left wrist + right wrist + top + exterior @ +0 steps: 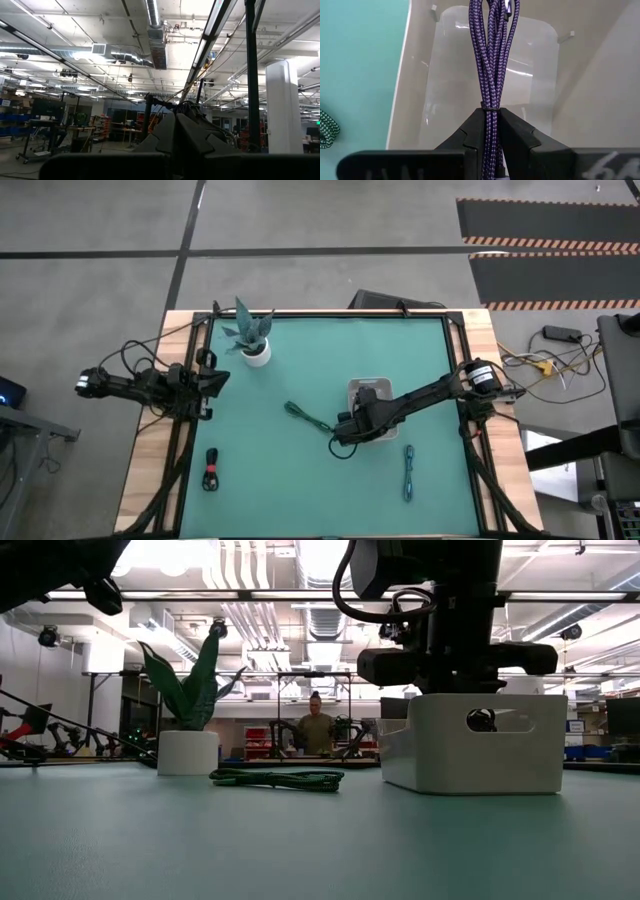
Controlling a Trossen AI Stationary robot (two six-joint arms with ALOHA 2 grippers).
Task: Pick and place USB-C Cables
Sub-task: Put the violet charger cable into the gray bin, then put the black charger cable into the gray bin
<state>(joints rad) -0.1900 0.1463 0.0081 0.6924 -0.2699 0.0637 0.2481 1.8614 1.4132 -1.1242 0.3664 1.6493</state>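
1. The teal counter carries a white tray near its middle.
2. The right gripper hangs over the tray, jaws clamped on a purple braided cable.
3. The left gripper waits at the counter's left edge; its jaws are shut.
4. Green cable, teal cable and black-and-red cable lie on the counter.

Your right gripper sits directly above the white tray, its fingers clamped on a purple cable that hangs into the tray's bare interior; the tray walls close in on each side. Just left of the tray, a green cable lies on the mat, the nearest obstacle. A potted plant stands near the far left corner. A black-and-red cable lies near the front left, a teal cable front right. The mat's centre between them is open. Your left arm waits at the left edge.
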